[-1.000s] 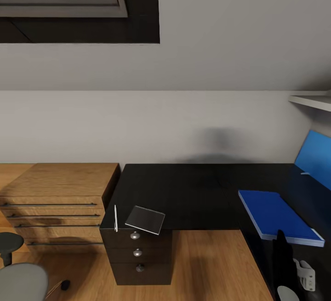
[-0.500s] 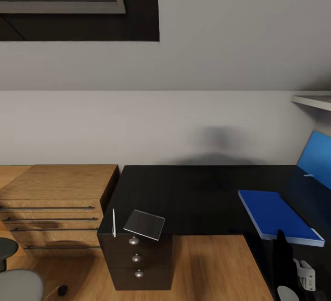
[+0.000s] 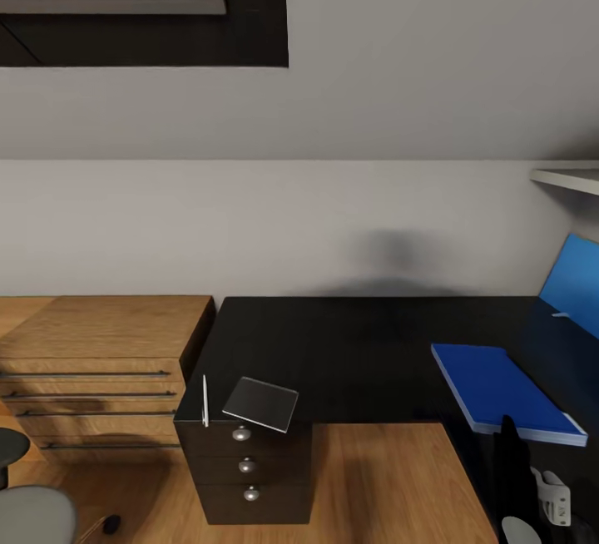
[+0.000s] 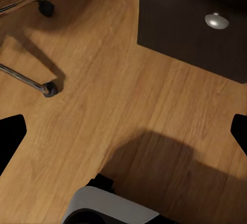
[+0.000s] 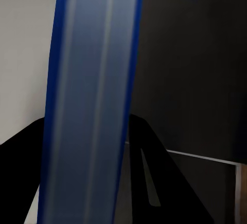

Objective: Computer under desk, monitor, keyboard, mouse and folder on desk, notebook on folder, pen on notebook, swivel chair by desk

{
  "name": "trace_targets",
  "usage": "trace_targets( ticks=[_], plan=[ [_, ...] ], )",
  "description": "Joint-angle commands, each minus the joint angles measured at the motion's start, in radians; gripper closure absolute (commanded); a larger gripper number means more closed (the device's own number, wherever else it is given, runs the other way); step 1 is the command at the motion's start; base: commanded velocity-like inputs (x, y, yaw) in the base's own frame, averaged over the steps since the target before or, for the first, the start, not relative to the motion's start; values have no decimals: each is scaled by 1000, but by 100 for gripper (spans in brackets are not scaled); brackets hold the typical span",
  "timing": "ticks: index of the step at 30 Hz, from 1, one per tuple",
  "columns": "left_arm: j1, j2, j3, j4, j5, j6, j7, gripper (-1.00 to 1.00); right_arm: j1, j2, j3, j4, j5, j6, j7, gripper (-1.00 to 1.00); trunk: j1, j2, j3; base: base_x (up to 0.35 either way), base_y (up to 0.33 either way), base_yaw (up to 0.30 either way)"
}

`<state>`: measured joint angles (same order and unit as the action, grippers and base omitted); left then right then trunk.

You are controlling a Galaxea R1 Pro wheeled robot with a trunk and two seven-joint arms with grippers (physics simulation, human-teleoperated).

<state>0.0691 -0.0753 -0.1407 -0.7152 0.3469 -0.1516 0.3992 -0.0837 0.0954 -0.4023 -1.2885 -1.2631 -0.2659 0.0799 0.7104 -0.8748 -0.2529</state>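
Holding the blue folder (image 3: pixel 503 390) edge-on between closed fingers, right gripper (image 5: pixel 87 183) carries it over the desk (image 3: pixel 358 344); notebook (image 3: pixel 261 403) and pen (image 3: pixel 205 401) lie leftward, nearer the open left gripper (image 4: pixel 123 131).

You see a black desk (image 3: pixel 358 344) | bright blue folder (image 3: pixel 499 390) | dark grey notebook (image 3: pixel 261 403) | white pen (image 3: pixel 205 400) | wood-grain dresser (image 3: pixel 100 361) | silver drawer knobs (image 3: pixel 240 435)
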Motion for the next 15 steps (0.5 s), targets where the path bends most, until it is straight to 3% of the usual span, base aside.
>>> trace_targets(
  ticks=[1, 15],
  plan=[
    [0, 0, -5, -1, 11, -5, 5, -100, -1, 1, -1, 0, -11, -1, 7, 100, 4, -8, -4, 0, 0, 0],
    [0, -2, -5, 0, 11, -5, 4, -100, -1, 1, -1, 0, -17, 0, 6, 100, 58, -106, -48, 0, 0, 0]
  ],
)
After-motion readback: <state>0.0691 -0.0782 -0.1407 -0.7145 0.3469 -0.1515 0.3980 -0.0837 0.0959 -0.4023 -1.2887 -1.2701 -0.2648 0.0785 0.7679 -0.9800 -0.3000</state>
